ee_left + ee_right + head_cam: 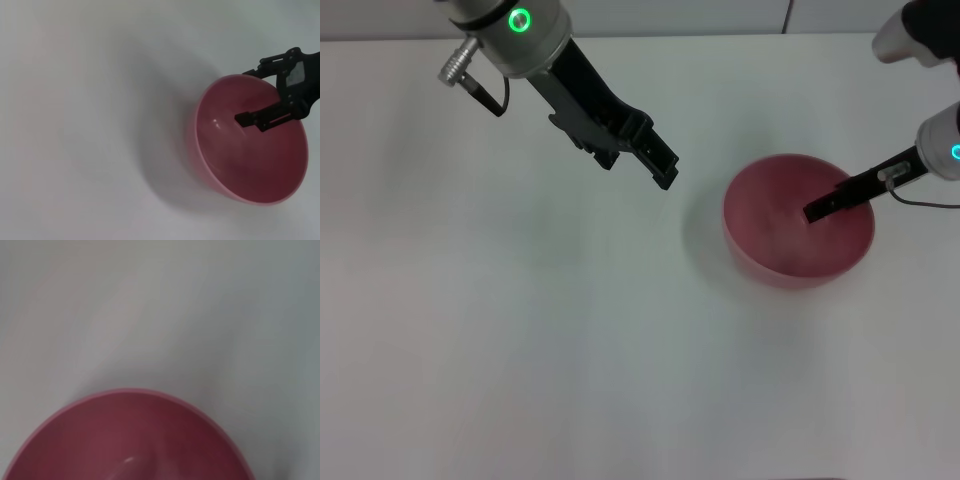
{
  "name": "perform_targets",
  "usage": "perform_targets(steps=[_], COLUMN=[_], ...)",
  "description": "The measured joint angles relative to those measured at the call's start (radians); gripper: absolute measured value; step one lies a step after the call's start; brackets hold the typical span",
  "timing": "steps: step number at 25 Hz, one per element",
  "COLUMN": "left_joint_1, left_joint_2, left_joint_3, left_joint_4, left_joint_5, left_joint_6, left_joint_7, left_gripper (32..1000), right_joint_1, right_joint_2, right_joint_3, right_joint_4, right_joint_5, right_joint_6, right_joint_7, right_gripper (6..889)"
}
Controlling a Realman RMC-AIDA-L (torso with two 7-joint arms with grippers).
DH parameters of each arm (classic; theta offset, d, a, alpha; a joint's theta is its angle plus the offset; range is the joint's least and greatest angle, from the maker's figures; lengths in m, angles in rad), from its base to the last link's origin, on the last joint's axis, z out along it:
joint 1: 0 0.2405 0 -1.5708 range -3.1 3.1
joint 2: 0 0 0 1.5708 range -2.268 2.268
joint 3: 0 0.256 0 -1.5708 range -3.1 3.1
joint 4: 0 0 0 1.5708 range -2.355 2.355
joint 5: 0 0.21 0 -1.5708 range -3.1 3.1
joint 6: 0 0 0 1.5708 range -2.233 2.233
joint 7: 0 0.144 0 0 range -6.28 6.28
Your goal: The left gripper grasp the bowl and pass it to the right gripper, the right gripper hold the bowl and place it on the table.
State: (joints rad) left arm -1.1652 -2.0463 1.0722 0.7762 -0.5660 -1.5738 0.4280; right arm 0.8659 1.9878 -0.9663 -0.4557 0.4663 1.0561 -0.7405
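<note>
Bowl (798,235): one, pink, upright on the white table (520,350). Right gripper (840,198) is open at its rim, one finger inside. Left gripper (655,160) well apart, empty and open.

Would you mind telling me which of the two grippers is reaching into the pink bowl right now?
The right gripper, on the arm with the cyan ring, has a finger inside the bowl at its rim. The left gripper, green-ringed, hangs apart over the bare table.
</note>
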Motion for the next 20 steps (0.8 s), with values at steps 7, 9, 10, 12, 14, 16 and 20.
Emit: perform_targets(steps=[7,9,10,12,14,16,20], left_joint_1=[0.008,0.009,0.011,0.014,0.016,0.017,0.021], left_joint_2=[0.0014,0.0023,0.0029,0.0031,0.0032,0.0032,0.0037], left_joint_3=[0.0,0.0,0.0,0.0,0.0,0.0,0.0], left_joint_4=[0.0,0.0,0.0,0.0,0.0,0.0,0.0], left_joint_5=[0.0,0.0,0.0,0.0,0.0,0.0,0.0], left_joint_6=[0.0,0.0,0.0,0.001,0.001,0.001,-0.002], left_joint_7=[0.0,0.0,0.0,0.0,0.0,0.001,0.001], left_gripper=[861,861,861,861,861,861,861], right_joint_1=[0.007,0.007,0.007,0.006,0.007,0.007,0.006], right_joint_2=[0.002,0.004,0.005,0.006,0.005,0.003,-0.001], right_joint_3=[0.0,0.001,0.002,0.005,0.007,0.008,0.008], right_joint_4=[-0.017,-0.044,-0.058,-0.077,-0.09,-0.105,-0.143], right_joint_5=[0.001,0.002,0.003,0.006,0.009,0.01,0.005], right_joint_6=[0.023,0.046,0.058,0.08,0.104,0.127,0.182], right_joint_7=[0.0,0.004,0.007,0.013,0.021,0.031,0.057], right_gripper=[880,880,880,880,880,880,880])
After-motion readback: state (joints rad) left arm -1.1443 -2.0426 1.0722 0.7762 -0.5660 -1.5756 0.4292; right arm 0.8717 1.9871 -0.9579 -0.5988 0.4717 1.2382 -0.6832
